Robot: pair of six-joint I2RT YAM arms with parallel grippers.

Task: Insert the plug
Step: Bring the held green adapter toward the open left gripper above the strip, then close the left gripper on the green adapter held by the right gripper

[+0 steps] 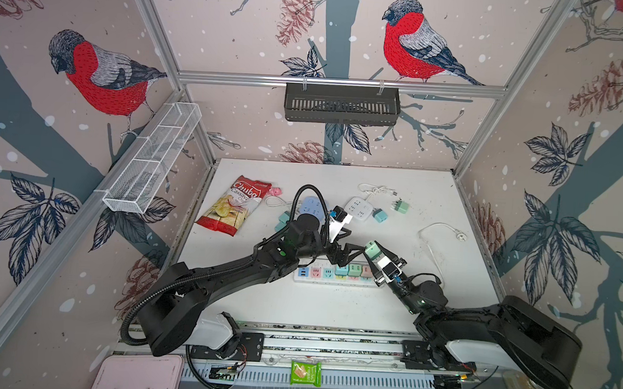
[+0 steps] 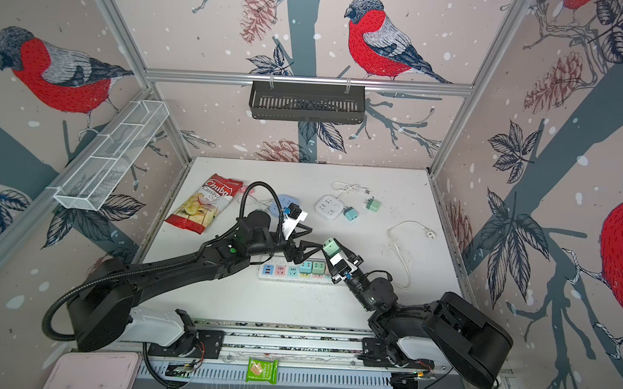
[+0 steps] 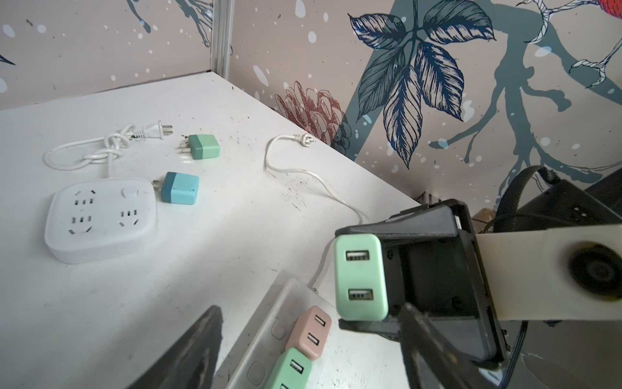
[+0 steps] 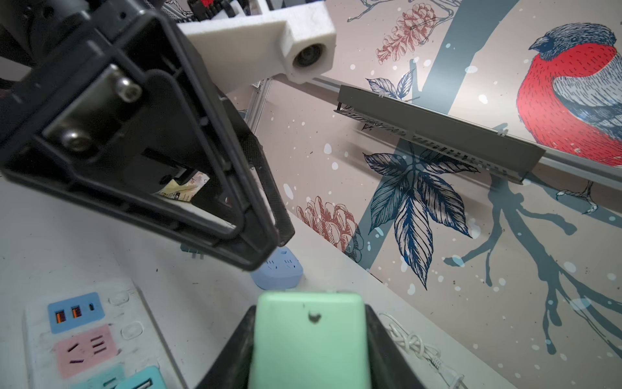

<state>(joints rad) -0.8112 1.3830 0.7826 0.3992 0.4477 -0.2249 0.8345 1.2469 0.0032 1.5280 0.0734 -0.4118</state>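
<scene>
mint-green plug [image 1: 372, 249] in right pincer [image 1: 375, 253] points usb face toward left pincer [image 1: 354, 253].

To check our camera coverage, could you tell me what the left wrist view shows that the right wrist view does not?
Only the left wrist view: the white square socket, with the loose green adapter and the loose blue adapter beside it. Only the right wrist view: the blue round socket and the black wall basket. Both: the held green adapter and the power strip.
</scene>
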